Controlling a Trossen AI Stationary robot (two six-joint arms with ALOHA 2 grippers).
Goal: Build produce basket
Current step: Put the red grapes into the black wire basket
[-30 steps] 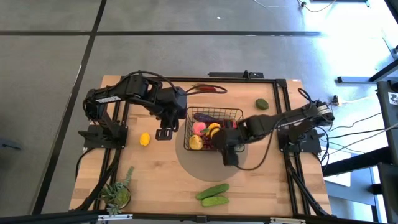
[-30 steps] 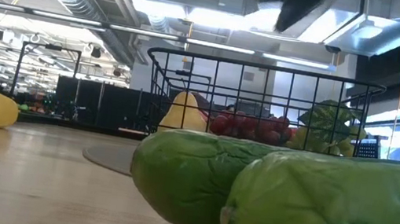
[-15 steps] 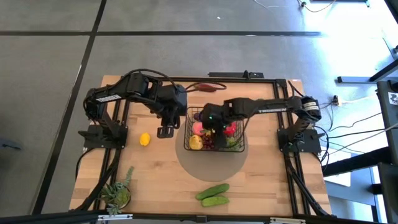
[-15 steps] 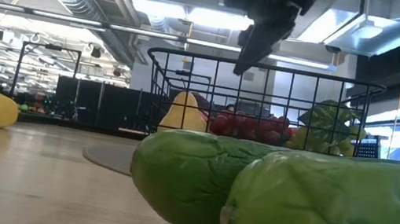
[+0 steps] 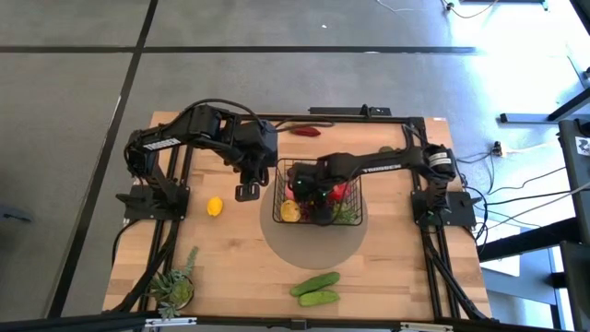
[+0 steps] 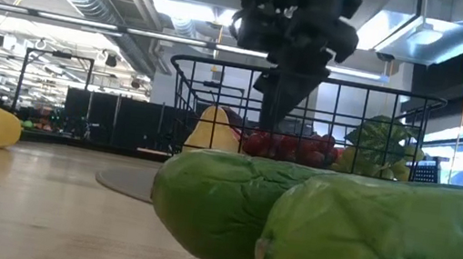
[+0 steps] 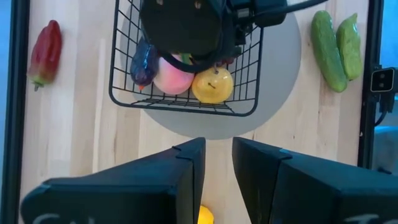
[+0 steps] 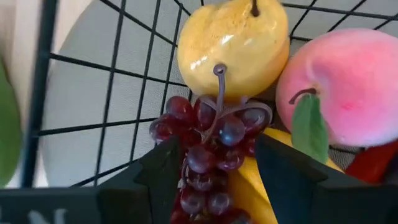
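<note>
Already the basket (image 5: 318, 192) holds pear, peach and purple grapes (image 8: 208, 158); right gripper (image 8: 211, 165) spread wide over them, empty; lemon (image 5: 214, 207), cucumbers (image 5: 315, 288) and red pepper (image 5: 305, 131) remain out; left gripper (image 7: 216, 163) narrow, empty.

A pale wooden desk (image 5: 230, 258) stands on grey floor (image 5: 277, 28) crossed by dark lines. On it, a grey round mat (image 5: 313, 247) lies at centre, and a spiky green potted plant (image 5: 172, 286) sits toward 7 o'clock.
</note>
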